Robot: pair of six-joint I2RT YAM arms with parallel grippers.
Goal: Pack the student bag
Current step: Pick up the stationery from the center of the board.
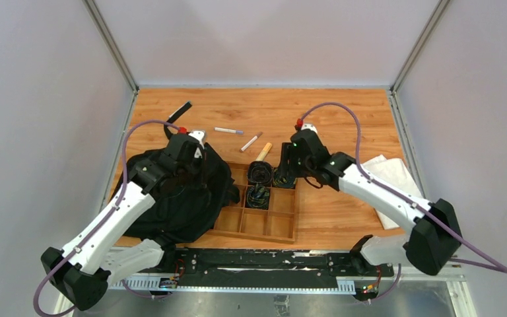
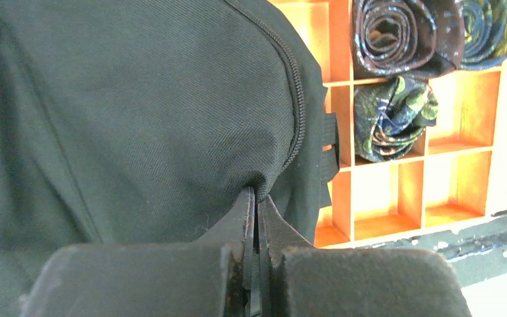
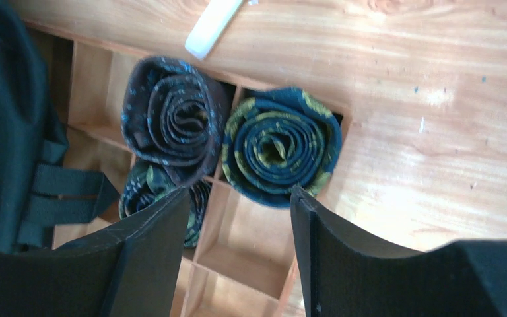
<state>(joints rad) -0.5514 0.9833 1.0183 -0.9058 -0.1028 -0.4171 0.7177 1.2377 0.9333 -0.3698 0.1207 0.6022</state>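
left jaws clenched on student bag [image 2: 138,112] fabric at zipper [image 2: 295,99]; right jaws released, over blue-green rolled tie [image 3: 278,145] in wooden tray [image 3: 251,257].

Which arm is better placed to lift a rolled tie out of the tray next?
Right. The right gripper hangs open above the blue-green rolled tie in the wooden tray, while the left gripper is shut on the student bag fabric by the zipper.

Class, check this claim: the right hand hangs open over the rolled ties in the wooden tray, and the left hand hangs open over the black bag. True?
No: the left wrist view shows the left hand shut, pinching the black bag at its zipper. The rest holds.
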